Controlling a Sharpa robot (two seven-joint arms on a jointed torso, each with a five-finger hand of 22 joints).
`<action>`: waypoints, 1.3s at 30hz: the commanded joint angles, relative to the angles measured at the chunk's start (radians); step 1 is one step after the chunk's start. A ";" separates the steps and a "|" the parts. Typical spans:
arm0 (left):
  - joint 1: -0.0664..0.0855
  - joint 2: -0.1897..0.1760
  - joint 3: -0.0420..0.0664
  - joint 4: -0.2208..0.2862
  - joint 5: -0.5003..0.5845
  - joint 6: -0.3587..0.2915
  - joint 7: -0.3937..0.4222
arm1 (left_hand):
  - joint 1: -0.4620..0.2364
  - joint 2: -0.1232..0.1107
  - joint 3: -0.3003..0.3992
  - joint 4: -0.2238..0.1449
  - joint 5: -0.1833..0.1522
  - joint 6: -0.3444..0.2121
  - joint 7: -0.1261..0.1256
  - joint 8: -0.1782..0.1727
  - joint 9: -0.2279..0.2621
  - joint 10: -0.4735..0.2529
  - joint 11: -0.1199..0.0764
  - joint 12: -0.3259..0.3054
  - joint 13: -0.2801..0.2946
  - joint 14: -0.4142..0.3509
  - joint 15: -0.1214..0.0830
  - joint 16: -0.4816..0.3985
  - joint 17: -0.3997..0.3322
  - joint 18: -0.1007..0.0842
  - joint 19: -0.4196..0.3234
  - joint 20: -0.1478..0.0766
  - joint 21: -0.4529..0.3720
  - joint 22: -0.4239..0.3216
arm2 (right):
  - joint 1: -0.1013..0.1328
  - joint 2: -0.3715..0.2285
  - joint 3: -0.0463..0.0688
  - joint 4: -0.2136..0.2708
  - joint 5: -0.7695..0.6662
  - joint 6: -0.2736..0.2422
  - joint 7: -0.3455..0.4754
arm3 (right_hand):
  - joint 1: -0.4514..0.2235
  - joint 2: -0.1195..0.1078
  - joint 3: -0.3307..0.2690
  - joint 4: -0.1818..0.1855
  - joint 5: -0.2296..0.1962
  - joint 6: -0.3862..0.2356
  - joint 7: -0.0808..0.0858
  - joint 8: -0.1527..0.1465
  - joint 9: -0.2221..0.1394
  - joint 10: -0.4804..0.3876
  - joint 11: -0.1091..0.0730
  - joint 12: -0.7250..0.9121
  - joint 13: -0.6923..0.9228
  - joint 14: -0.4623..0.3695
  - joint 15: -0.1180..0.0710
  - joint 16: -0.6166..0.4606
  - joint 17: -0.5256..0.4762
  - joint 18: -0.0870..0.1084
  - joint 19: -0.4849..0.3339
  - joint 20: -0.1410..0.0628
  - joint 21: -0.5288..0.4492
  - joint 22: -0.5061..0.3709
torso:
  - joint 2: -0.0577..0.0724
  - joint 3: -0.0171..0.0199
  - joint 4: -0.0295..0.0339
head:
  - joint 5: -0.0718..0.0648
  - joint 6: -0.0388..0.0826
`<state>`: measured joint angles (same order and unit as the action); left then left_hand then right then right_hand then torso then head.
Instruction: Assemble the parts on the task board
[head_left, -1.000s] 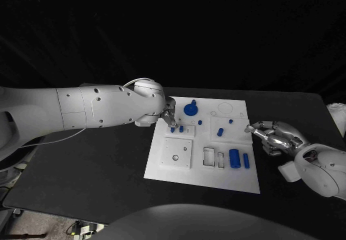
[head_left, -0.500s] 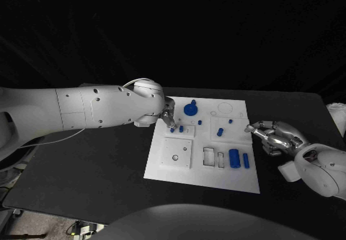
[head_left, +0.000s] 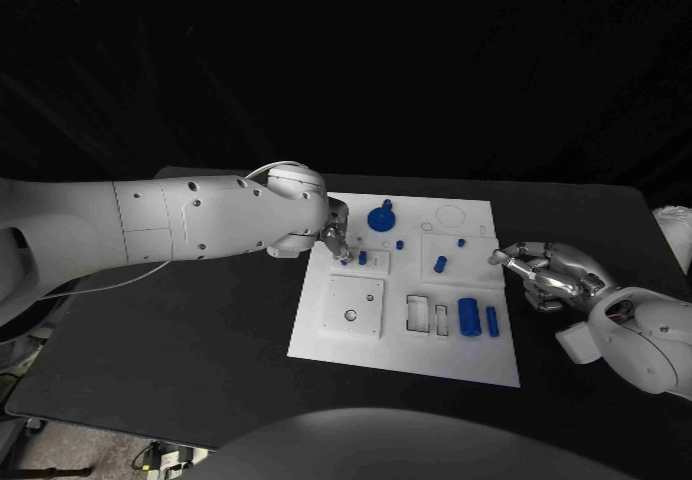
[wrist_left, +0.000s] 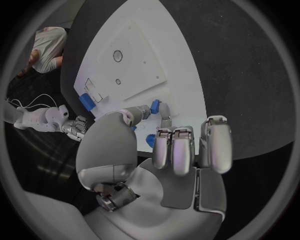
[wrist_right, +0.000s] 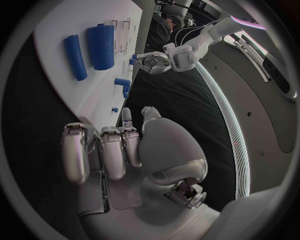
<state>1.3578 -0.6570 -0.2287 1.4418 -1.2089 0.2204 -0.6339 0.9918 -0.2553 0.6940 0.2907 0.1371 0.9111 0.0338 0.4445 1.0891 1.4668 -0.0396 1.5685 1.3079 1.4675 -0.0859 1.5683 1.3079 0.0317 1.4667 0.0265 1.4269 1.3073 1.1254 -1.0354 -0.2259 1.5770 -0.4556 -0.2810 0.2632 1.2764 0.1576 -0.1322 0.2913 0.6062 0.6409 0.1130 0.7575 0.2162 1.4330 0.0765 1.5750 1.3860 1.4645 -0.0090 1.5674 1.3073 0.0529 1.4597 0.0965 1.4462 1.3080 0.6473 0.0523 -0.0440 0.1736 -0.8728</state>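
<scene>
The white task board (head_left: 411, 350) lies mid-table. My left hand (head_left: 338, 238) hangs over the board's left edge, its fingertips around one small blue peg (head_left: 355, 258). In the left wrist view the thumb and one finger close around one small blue peg (wrist_left: 155, 105), the other fingers are curled in, and a second peg (wrist_left: 150, 140) stands close by. My right hand (head_left: 545, 275) hovers over the table just off the board's right edge, fingers curled on nothing. A blue round knob (head_left: 382, 218), a thick blue cylinder (head_left: 469, 315) and a thin blue bar (head_left: 492, 320) lie on the board.
A white square block with a hole (head_left: 353, 305) sits on the board's left half, with rectangular slots (head_left: 427, 315) beside it. Small blue pegs (head_left: 440, 265) dot the middle. A circular recess (head_left: 451, 216) is at the far right corner. The cylinder (wrist_right: 100, 40) and bar (wrist_right: 74, 50) lie ahead of my right hand.
The left arm has shifted very slightly, with its fingertips staying at the small pegs. The right hand has not moved.
</scene>
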 joint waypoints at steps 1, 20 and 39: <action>-0.001 0.003 0.000 0.000 0.000 0.010 0.005 | -0.005 0.008 -0.003 -0.003 0.000 -0.003 0.001 -0.007 0.001 0.104 0.002 0.002 0.263 0.103 0.004 0.002 0.263 0.001 0.034 0.005 -0.003 0.220 | 0.000 0.001 0.000 0.002 -0.001 0.022 -0.001 | -0.010 0.003 0.004 0.001 -0.004 0.004 0.001 -0.003 -0.002 0.138 -0.035 -0.004 0.185 0.106 -0.007 0.003 0.263 -0.014 0.008 0.000 0.000 0.212 | 0.000 0.0004 -0.0003 | 0.002 0.000; -0.011 0.012 0.000 -0.014 0.034 -0.005 0.019 | 0.031 0.040 0.017 -0.011 0.032 0.005 -0.003 -0.003 0.013 0.104 -0.001 0.002 0.263 0.103 0.001 0.002 0.263 0.003 0.031 0.003 -0.008 0.219 | -0.001 0.002 0.000 0.002 -0.001 0.033 -0.016 | -0.001 0.002 0.013 -0.002 -0.002 0.006 0.001 -0.011 -0.005 0.138 -0.035 -0.004 0.185 0.106 -0.006 0.003 0.263 -0.010 -0.003 0.000 -0.013 0.207 | 0.000 0.0008 -0.0008 | -0.001 0.000; -0.013 0.008 0.000 -0.013 0.056 -0.058 0.008 | 0.083 0.052 0.044 -0.036 0.092 0.059 -0.019 0.026 0.038 0.104 -0.007 0.002 0.263 0.103 -0.005 0.002 0.263 0.000 0.037 -0.002 0.004 0.222 | -0.002 0.005 0.000 -0.001 -0.002 0.041 -0.032 | 0.005 0.002 0.019 -0.003 -0.002 0.009 0.001 -0.015 -0.007 0.138 -0.034 -0.004 0.185 0.104 -0.006 0.001 0.258 -0.007 -0.013 0.000 -0.025 0.202 | -0.001 0.0006 -0.0003 | -0.001 0.000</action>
<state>1.3453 -0.6483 -0.2286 1.4252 -1.1632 0.1886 -0.6220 1.0645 -0.2037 0.7323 0.2524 0.2234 0.9633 0.0140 0.4667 1.1260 1.4668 -0.0396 1.5685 1.3078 1.4675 -0.0859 1.5683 1.3076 0.0319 1.4666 0.0265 1.4275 1.3073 1.1246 -1.0312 -0.2260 1.5753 -0.4554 -0.2618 0.2352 1.2764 0.1576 -0.1180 0.2884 0.6062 0.6444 0.1165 0.7488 0.2108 1.4329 0.0765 1.5760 1.3860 1.4646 -0.0089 1.5674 1.3079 0.0528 1.4519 0.0965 1.4266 1.3075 0.6471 0.0530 -0.0446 0.1723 -0.8728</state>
